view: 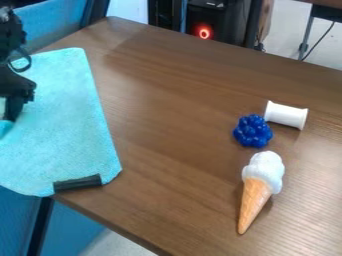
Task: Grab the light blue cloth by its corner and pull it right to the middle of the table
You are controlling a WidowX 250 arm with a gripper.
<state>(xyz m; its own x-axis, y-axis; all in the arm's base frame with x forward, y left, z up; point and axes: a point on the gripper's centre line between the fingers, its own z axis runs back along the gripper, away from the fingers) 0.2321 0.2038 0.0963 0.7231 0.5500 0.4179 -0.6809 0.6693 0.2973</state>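
Bare wood separates the cloth (67,125) from 3 objects blocking the right.

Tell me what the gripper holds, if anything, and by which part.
It cannot be told: the gripper is at the turquoise cloth, by a fold at the view's left edge.

A black robotic gripper (9,116) hangs at the left edge over a turquoise cloth (70,130) draped across the corner of a brown wooden table (167,100), a black strip (78,183) along the cloth's lower edge. At right, a white spool (286,115) lies on its side just beside a blue berry-like cluster (253,131), near a toy ice cream cone (260,181). A red ring light (204,32) glows beyond the table.
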